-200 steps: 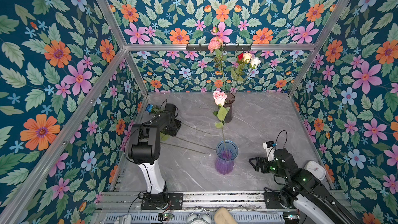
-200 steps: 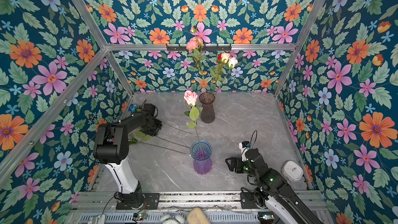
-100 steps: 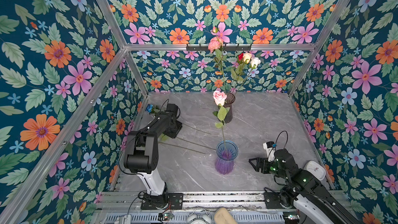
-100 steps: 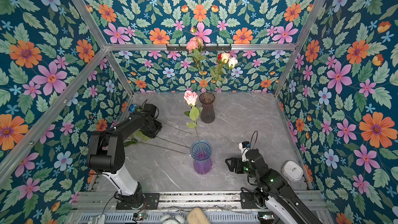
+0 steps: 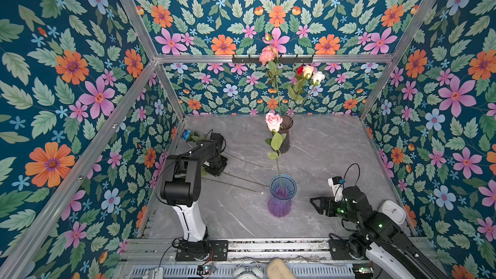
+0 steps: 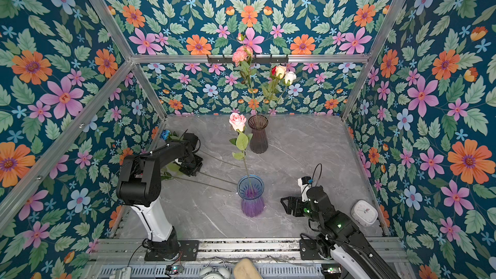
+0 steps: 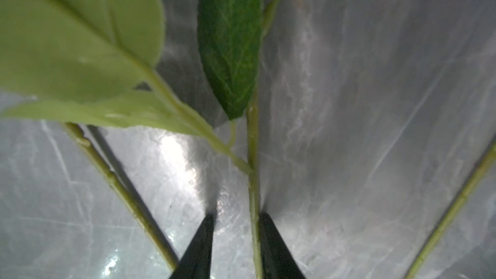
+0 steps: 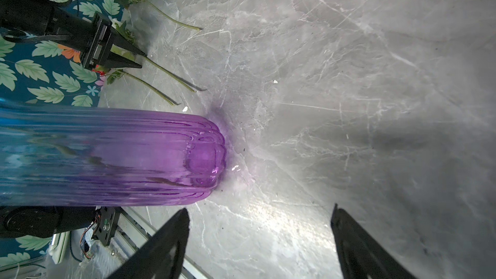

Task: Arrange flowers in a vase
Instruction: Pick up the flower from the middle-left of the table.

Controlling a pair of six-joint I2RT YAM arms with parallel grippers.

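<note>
Left hand (image 7: 236,214) straddles a stem (image 7: 252,183) (jaws slightly apart); right hand (image 8: 260,208) spread wide, empty

Wide open across the counter (image 5: 335,157) right of the blue-purple vase (image 5: 279,202) — cluttered at left with loose stems (image 7: 252,183), dark vase (image 5: 286,135) standing mid-back.

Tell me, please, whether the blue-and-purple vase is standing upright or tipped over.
Upright: the blue-and-purple vase stands on its base, mouth upward, with the pink rose rising from it.
</note>
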